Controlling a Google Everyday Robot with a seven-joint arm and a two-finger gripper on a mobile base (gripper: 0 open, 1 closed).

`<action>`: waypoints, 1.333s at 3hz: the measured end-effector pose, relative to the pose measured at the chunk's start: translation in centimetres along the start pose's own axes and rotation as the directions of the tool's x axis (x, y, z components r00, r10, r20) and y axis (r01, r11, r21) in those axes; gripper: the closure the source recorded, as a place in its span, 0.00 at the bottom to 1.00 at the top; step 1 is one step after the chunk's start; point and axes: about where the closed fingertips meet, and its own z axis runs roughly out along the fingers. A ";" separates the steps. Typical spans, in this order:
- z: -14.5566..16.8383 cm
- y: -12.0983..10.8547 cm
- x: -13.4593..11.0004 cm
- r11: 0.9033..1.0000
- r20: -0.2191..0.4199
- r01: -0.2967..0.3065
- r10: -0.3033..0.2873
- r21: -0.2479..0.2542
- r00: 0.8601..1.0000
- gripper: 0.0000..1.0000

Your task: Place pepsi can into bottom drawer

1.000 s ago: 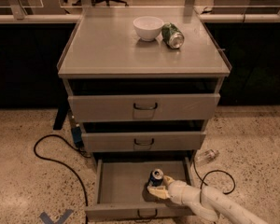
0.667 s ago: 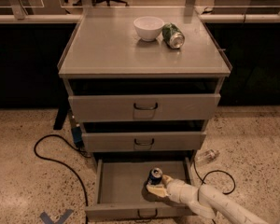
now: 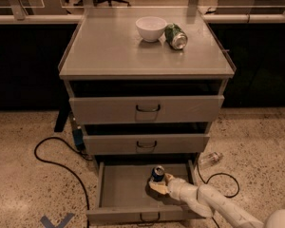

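Cabinet: grey, three drawers; the two upper ones are only slightly out.
Bottom drawer: pulled well out, a wide shallow tray just above the floor.
My arm: white, coming in from the lower right corner, low and nearly level, reaching over the drawer's right front corner into the tray.
White bowl: on the cabinet top near its back edge.
My gripper: inside the bottom drawer, right of its centre, against the front of the can's lower part. It is closed, but I cannot tell whether it is pinching the can.
Green can: on its side, just right of the bowl.
Pepsi can: upright in the bottom drawer, towards its back edge, right of centre.
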 end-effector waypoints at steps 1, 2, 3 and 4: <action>2.1 0.0 2.1 1.000 -0.035 -0.002 0.003 0.024 0.999 1.00; 5.7 -0.5 6.2 0.997 -0.102 -0.025 0.033 0.079 0.994 1.00; 6.2 -0.5 6.7 0.996 -0.111 -0.024 0.034 0.087 0.993 1.00; 6.2 -0.5 6.7 0.996 -0.111 -0.024 0.034 0.087 0.993 0.81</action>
